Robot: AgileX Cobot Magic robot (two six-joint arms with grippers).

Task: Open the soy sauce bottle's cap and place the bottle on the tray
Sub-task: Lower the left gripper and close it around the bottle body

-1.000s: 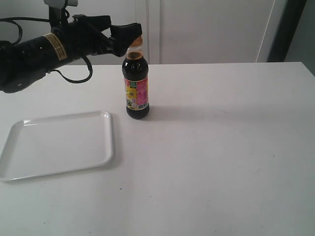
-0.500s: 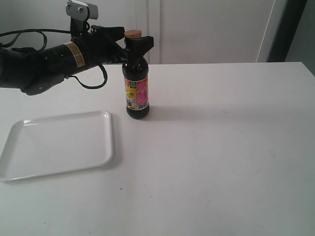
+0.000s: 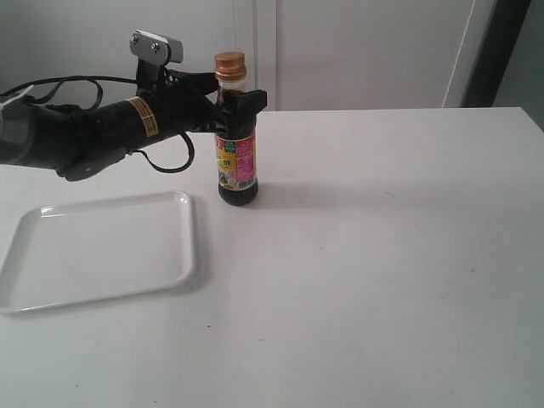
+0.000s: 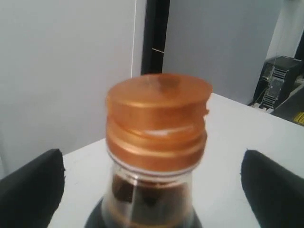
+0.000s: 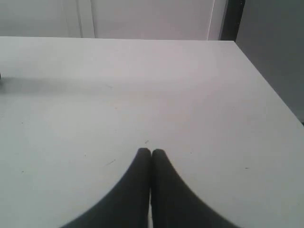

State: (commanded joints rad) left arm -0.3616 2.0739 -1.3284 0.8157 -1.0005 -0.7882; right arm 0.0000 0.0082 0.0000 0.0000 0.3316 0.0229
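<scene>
The soy sauce bottle [image 3: 236, 161] stands upright on the white table, just right of the tray's far corner. Its golden cap [image 3: 229, 63] is down on the neck and also fills the left wrist view [image 4: 159, 118]. My left gripper [image 3: 231, 100] is open, with one black finger [image 3: 246, 102] in front of the bottle's neck and the other behind it, below the cap. In the left wrist view the fingers [image 4: 31, 190] stand well apart from the neck [image 4: 154, 190] on both sides. The white tray [image 3: 102, 246] lies flat at the left. My right gripper [image 5: 151, 153] is shut and holds nothing.
The left arm [image 3: 76, 136] reaches in low over the table behind the tray. A pale wall and a dark post [image 3: 489, 51] stand behind the table. In the right wrist view the table's edge [image 5: 266, 90] runs along one side.
My left gripper has dropped from the height of the cap to the neck below it, so the cap now shows. The bottle and the tray have not moved.
</scene>
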